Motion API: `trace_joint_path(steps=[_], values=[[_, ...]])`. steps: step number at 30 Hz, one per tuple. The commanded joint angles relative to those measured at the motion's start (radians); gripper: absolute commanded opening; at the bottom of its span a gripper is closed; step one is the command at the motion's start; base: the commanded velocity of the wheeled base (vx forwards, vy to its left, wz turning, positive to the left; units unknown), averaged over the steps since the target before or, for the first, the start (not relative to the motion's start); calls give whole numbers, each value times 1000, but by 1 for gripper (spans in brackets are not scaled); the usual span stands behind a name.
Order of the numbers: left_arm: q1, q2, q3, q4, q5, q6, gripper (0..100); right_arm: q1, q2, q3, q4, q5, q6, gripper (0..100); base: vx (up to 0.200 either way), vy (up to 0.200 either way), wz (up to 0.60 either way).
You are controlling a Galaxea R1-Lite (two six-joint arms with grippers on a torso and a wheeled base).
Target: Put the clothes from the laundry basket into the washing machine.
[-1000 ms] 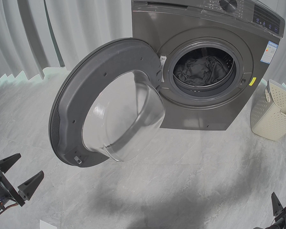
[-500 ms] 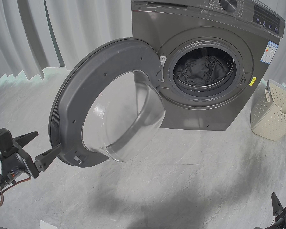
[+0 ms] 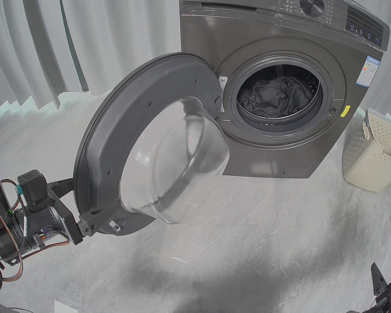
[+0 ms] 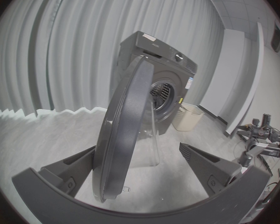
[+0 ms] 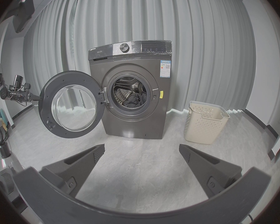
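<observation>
The grey washing machine stands with its round door swung wide open to the left. Dark clothes lie in the drum, and the right wrist view shows the same clothes. My left gripper is open at the door's outer edge, one finger on each side of the rim. In the left wrist view the door rim stands between the fingers of the left gripper. My right gripper is open low at the front right, far from the machine; nothing is in the right gripper.
A cream perforated laundry basket stands on the floor right of the machine, and the right wrist view has the basket too. Grey curtains hang behind. Open tiled floor lies in front of the machine.
My left gripper has moved right until its fingers straddle the door's rim. The door has swung a little toward the machine. The right arm has stayed still.
</observation>
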Motion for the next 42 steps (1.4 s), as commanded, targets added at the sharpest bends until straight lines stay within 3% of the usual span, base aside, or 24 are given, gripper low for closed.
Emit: trace_joint_path(steps=[1, 6, 10, 11, 12, 14, 24, 42], values=[[-80, -6, 14, -4, -22, -2, 100, -1, -16, 7, 0, 0, 0, 100, 0, 0, 0], [-154, -28, 11, -4, -60, -33, 100, 1, -16, 7, 0, 0, 0, 100, 0, 0, 0], [-206, -51, 11, -4, -85, -91, 100, -1, -16, 7, 0, -2, 0, 100, 0, 0, 0], [-208, -51, 11, -4, -86, -94, 100, -1, -16, 7, 0, 0, 0, 100, 0, 0, 0], [-232, -60, 11, -4, -89, -131, 100, -1, -16, 7, 0, -2, 0, 100, 0, 0, 0], [-240, -66, 12, -4, -88, -151, 100, -1, -16, 7, 0, -2, 0, 100, 0, 0, 0], [-226, -100, 26, 3, -77, -148, 100, -1, -16, 8, 0, 0, 0, 100, 0, 0, 0], [-243, 64, -100, -5, -75, -148, 100, -1, -16, 7, 0, -2, 0, 100, 0, 0, 0]])
